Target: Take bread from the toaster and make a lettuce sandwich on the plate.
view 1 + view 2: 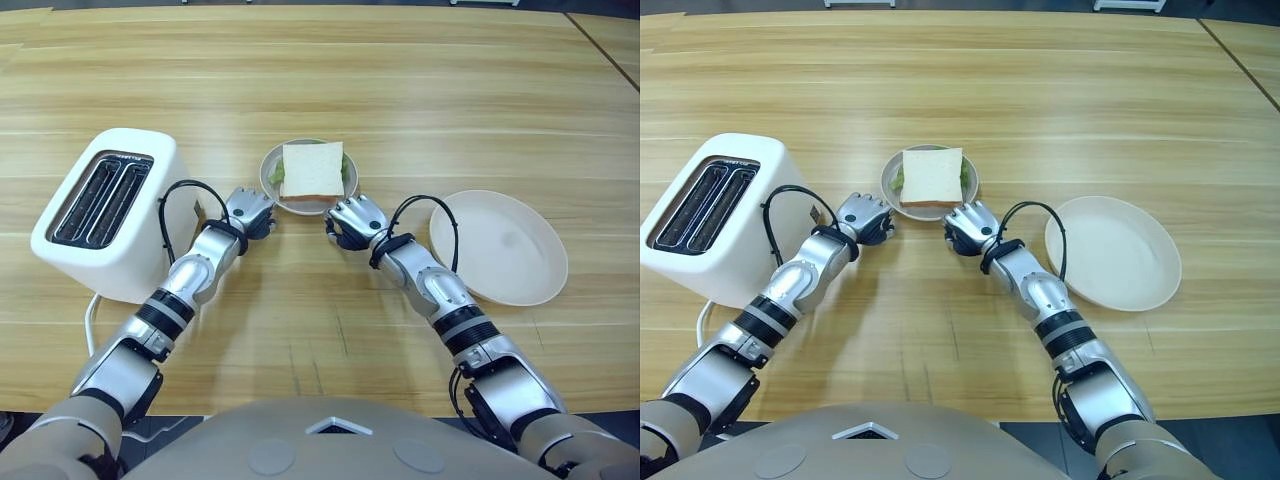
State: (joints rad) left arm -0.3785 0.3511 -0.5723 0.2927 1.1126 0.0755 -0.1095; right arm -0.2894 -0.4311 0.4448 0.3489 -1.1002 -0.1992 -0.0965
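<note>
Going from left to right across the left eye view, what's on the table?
toaster → left hand → sandwich on the small plate → right hand → empty large plate

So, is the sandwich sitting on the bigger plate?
No, the sandwich lies on the small plate; the bigger plate sits apart to its right.

One toaster is counted at the left, with two slots in its top. Two plates are counted: a small plate in the middle and a larger plate at the right. One slice of bread is seen on the small plate, with lettuce showing beneath it. Two hands are counted, the left hand and the right hand.
</note>
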